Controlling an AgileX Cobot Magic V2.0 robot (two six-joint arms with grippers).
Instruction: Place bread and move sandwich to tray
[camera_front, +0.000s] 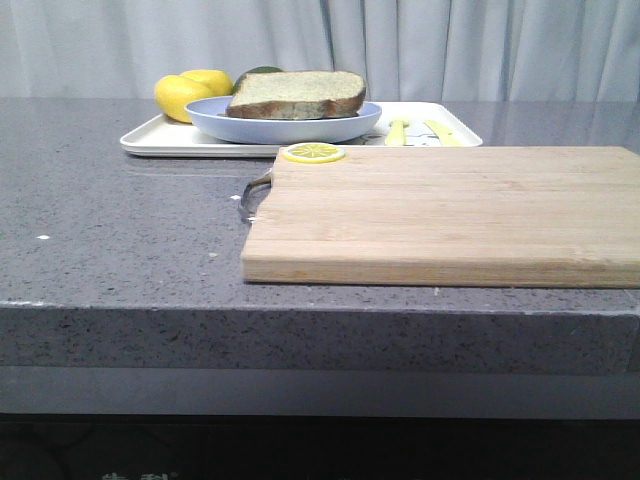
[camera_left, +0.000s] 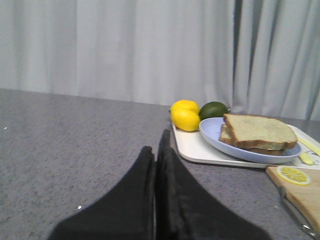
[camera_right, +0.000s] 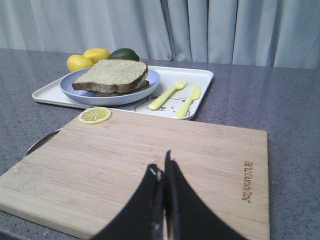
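The sandwich (camera_front: 296, 94), two stacked tan speckled bread slices, lies on the pale blue round plate (camera_front: 250, 124), which stands on the cream-white tray (camera_front: 160, 140) at the back. It also shows in the left wrist view (camera_left: 257, 132) and the right wrist view (camera_right: 111, 75). The egg is hidden between the slices. My left gripper (camera_left: 156, 145) is shut and empty over the grey counter, short of the tray's near corner. My right gripper (camera_right: 161, 162) is shut and empty above the wooden cutting board (camera_right: 150, 165). Neither gripper shows in the front view.
Two lemons (camera_front: 190, 92) and a green avocado (camera_left: 214, 109) sit on the tray behind the plate. A yellow fork (camera_right: 167, 94) and knife (camera_right: 188, 100) lie on the tray's right part. A lemon slice (camera_front: 313, 152) rests on the board's far left corner, near the board's metal handle (camera_front: 254, 194).
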